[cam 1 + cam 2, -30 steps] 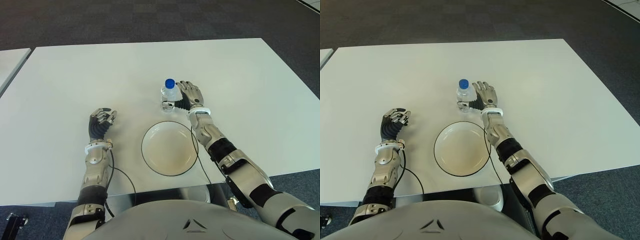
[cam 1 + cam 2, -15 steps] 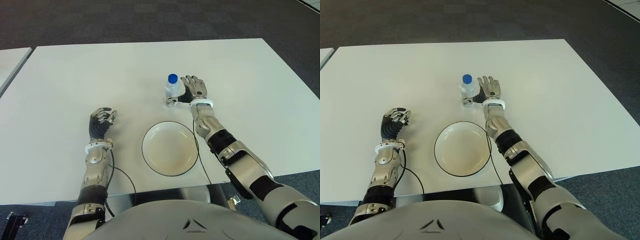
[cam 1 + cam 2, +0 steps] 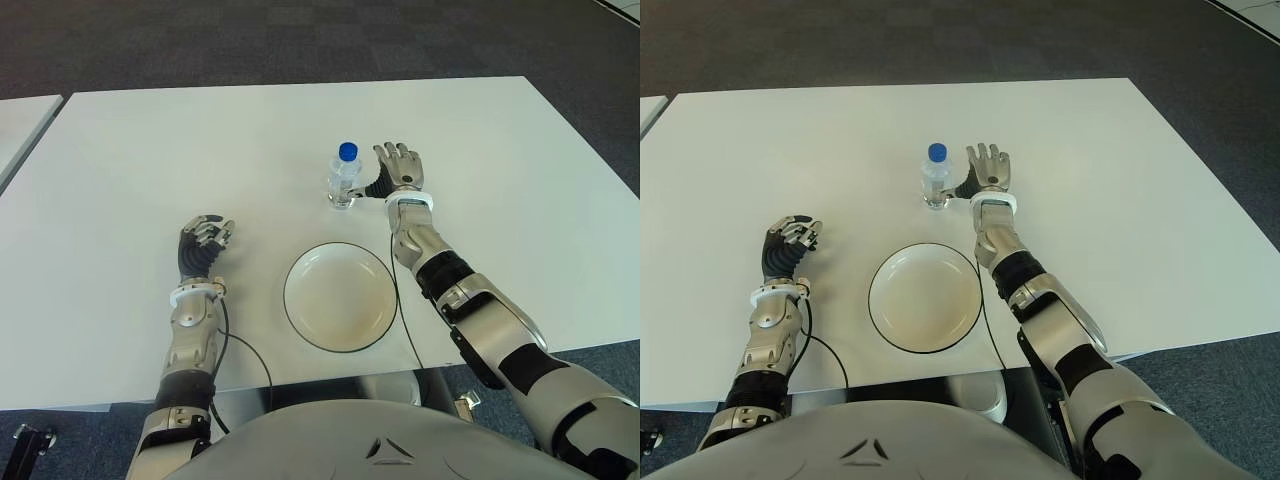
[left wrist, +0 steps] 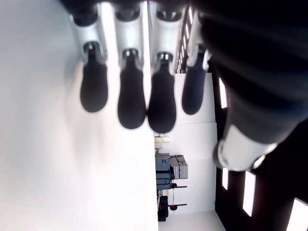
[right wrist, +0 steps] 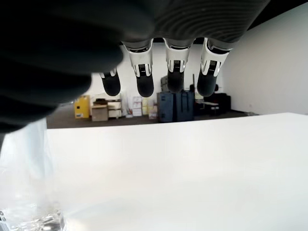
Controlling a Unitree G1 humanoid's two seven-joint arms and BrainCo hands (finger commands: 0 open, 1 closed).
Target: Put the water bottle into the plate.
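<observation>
Nearest you, the plate (image 3: 339,296) lay bare on the white bench (image 3: 520,180). To its left, your left robot hand (image 3: 203,245) showed with its fingers curled, holding nothing. Farther off, the water bottle (image 3: 343,176) stood upright on the bench beyond the plate, and your right robot hand (image 3: 398,169) was just right of it, fingers spread and released.

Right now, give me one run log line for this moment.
stage: reaching | right hand: open, beside water bottle, not grasping | bottle: upright on table, beyond plate | left hand: idle, left of plate
</observation>
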